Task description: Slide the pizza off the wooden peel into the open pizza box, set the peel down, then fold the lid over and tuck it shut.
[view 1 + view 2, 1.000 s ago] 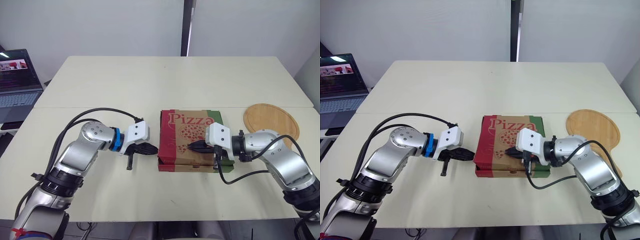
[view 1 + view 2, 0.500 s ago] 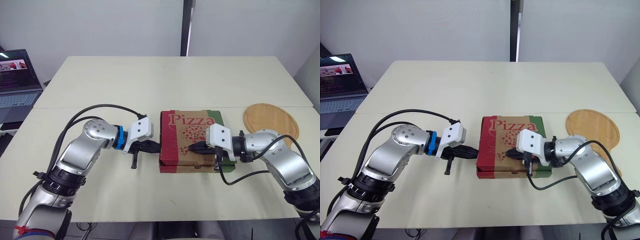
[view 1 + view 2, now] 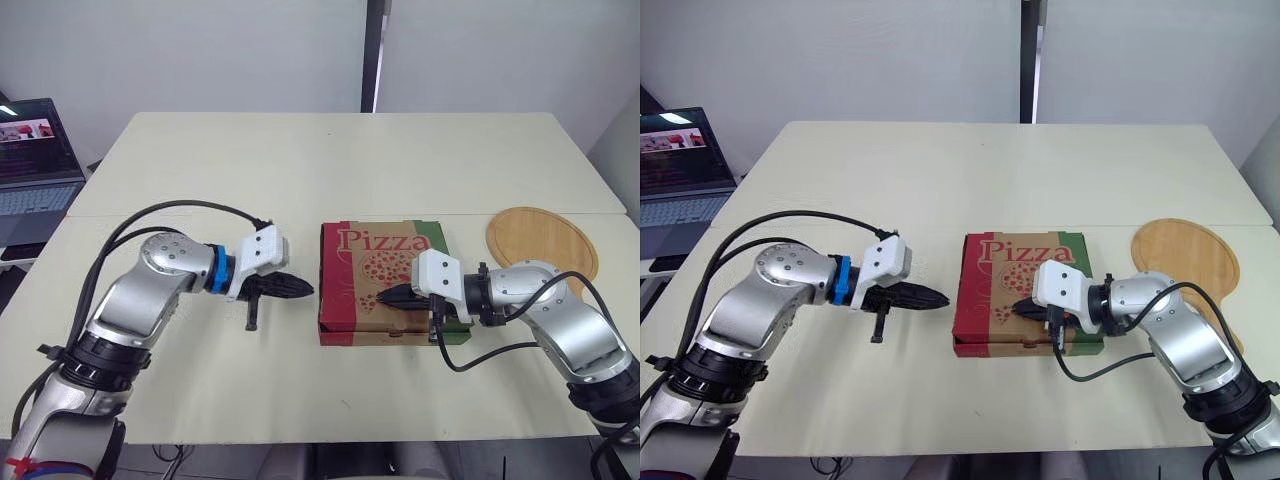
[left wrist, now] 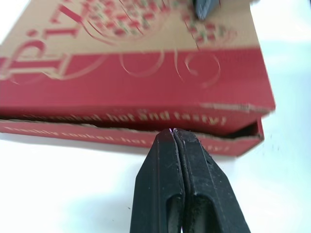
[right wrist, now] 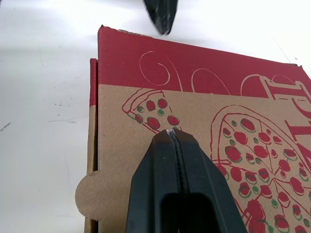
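Pizza box (image 3: pixel 380 280) is flat, square printed cardboard; left claw (image 3: pixel 304 291) and right claw (image 3: pixel 386 297) each pressed together.

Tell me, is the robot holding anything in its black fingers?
Nothing. The left gripper is shut and empty beside the red-and-brown cardboard pizza box; the right gripper is shut and empty over its lid.

pizza box (image 3: pixel 372 268): matt printed cardbd | peel (image 3: pixel 541 240): smooth wood | table (image 3: pixel 330 160): matt

Bright, even light; the pale cream counter (image 5: pixel 43 73) glares white in wrist views; the red-and-brown cardboard pizza box (image 3: pixel 360 250) casts a faint shadow.
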